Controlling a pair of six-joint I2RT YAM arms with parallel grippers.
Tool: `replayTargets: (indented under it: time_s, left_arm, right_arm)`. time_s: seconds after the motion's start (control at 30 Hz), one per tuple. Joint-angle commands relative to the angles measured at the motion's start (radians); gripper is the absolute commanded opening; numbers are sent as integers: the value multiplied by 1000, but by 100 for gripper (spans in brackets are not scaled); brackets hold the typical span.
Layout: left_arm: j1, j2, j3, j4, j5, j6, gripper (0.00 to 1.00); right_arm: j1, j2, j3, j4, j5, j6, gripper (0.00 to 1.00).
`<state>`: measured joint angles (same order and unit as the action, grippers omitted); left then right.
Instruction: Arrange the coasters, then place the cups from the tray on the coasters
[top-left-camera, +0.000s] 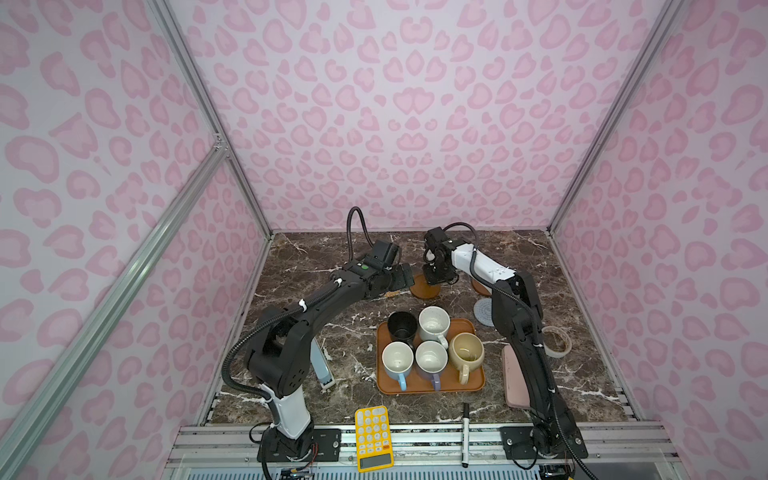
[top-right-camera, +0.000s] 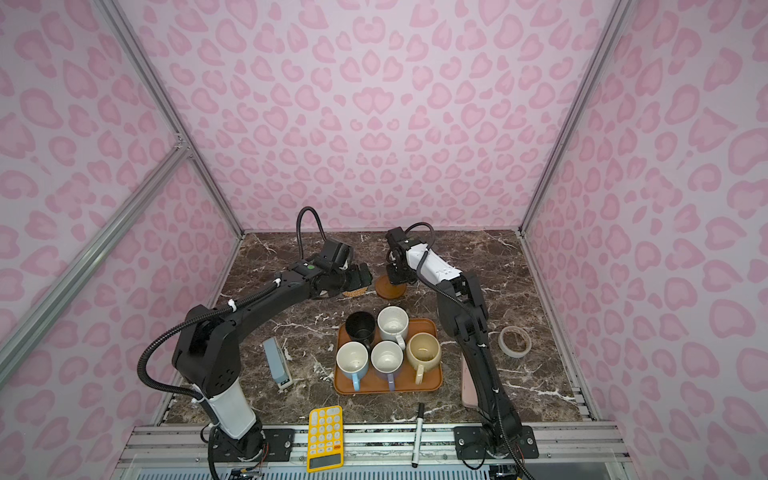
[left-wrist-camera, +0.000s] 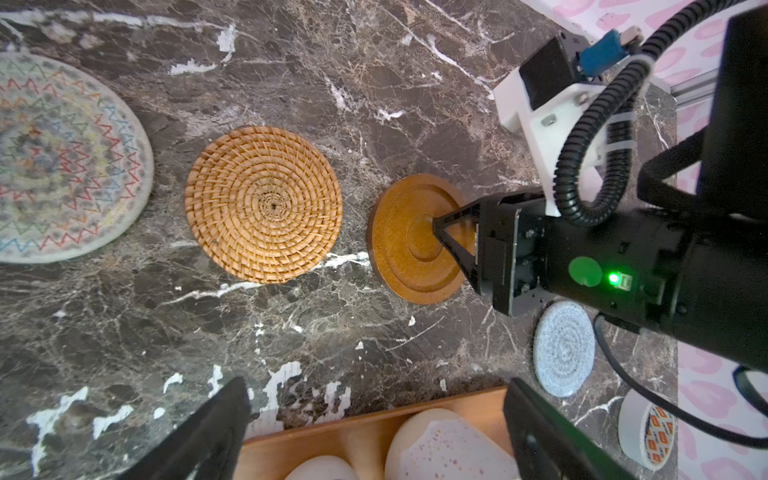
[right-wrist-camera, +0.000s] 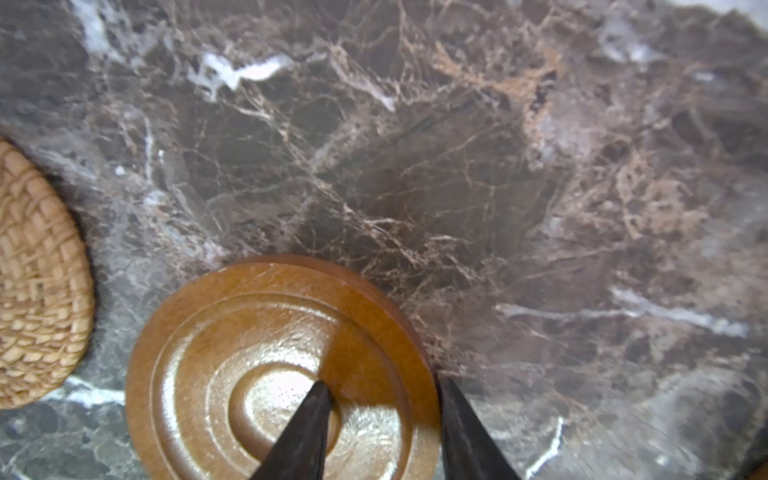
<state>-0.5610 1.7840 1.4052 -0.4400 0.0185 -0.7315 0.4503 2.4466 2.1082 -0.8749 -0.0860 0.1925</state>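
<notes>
Five cups (top-left-camera: 431, 358) stand on the tray (top-left-camera: 415, 388). Just past the tray's far edge, the left claw (left-wrist-camera: 374, 395) hovers wide open over the counter (left-wrist-camera: 291, 62). Farther beyond the tray, the right claw (right-wrist-camera: 380, 384) straddles the rim of a wooden coaster (right-wrist-camera: 249, 353), jaws partly apart. I cannot tell whether they pinch it. A rattan coaster (left-wrist-camera: 264, 203) lies just beside.

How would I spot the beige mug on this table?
Find the flat orange-brown rectangular tray on the dark marble table. On it, the squat beige-yellow mug stands at the right edge, lower and wider than its neighbours and yellowish inside.
</notes>
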Motion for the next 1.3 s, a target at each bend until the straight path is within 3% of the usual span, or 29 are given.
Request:
replayTargets:
  time_s: [0.0,0.47,0.83,1.1,1.2,1.27]
  left_arm:
    - [0,-9,0,17,-9,-6,97]
    - [0,-19,39,-6,-22,-9,97]
    - [0,-86,24,-45,-32,2,97]
    - [1,-209,-24,-39,-27,6,97]
    - [5,-271,-30,-43,-29,10,97]
    - [5,-309,-26,-55,-28,17,97]
  right_arm:
    - [-1,35,8,-20,25,28,43]
    - [-7,21,40,43,11,39,43]
    - [-4,-69,27,24,8,44,50]
    - [5,-273,-40,34,22,69,77]
    - [7,-353,-72,36,37,90,91]
    - [6,-414,-106,43,46,99,95]
